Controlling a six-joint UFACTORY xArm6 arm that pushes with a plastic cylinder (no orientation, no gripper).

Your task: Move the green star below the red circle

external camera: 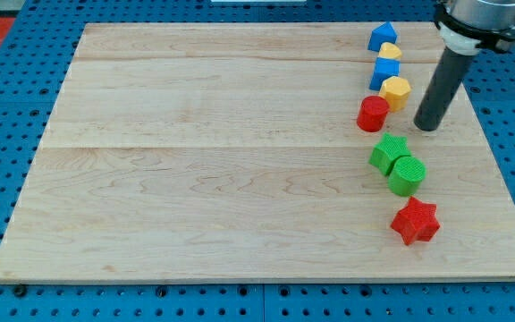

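The green star [387, 151] lies on the wooden board at the view's right, just below and slightly right of the red circle [373, 114]; the two are close, with a small gap. A green round block [407, 175] touches the star's lower right side. My tip [427, 126] rests on the board to the right of the red circle and above right of the green star, touching neither.
A column of blocks stands above the red circle: a yellow hexagon [395, 91], a blue block [385, 72], a yellow block [389, 52] and a blue house-shaped block [383, 36]. A red star [415, 221] lies below the green round block. The board's right edge [499, 152] is near.
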